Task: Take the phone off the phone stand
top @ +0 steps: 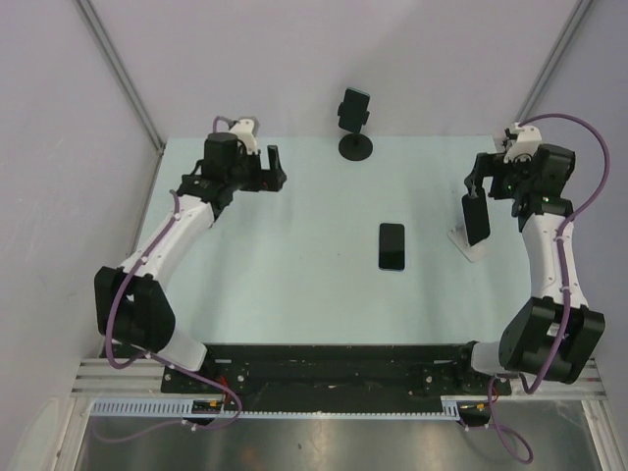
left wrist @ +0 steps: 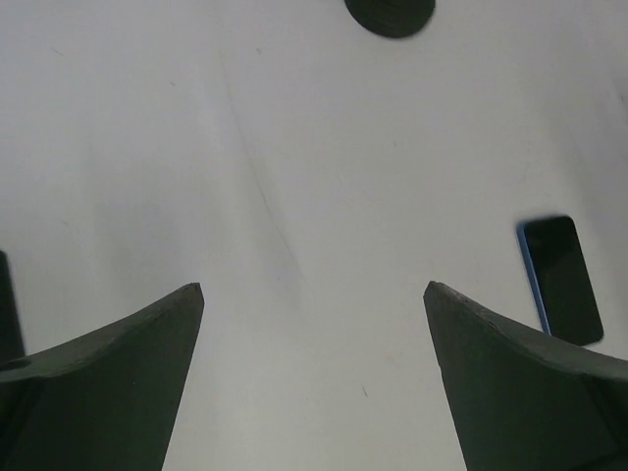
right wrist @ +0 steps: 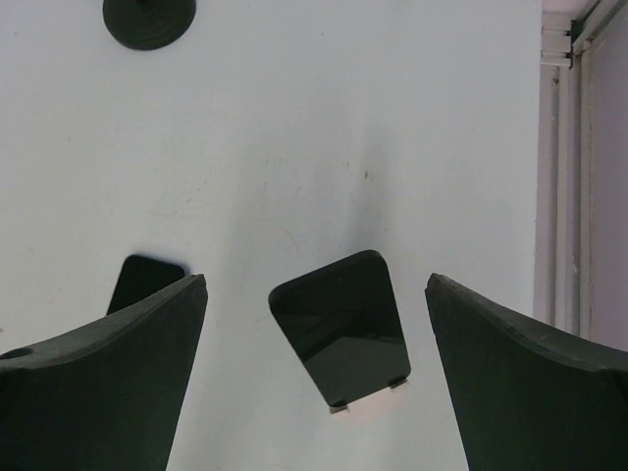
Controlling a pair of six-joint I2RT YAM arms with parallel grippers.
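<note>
Right gripper point(right wrist: 314, 281) hangs open over the phone point(right wrist: 340, 324) propped on its white stand point(top: 468, 244); left gripper point(left wrist: 314, 287) is open too. The phone looks rigid, slick and probably light, best pinched across its long edges.

Left gripper point(top: 277, 167), upper left of the overhead frame, points toward centre; right gripper point(top: 482, 186), upper right, points down the frame. Both sets of jaws stand spread wide, gripping nothing.
</note>
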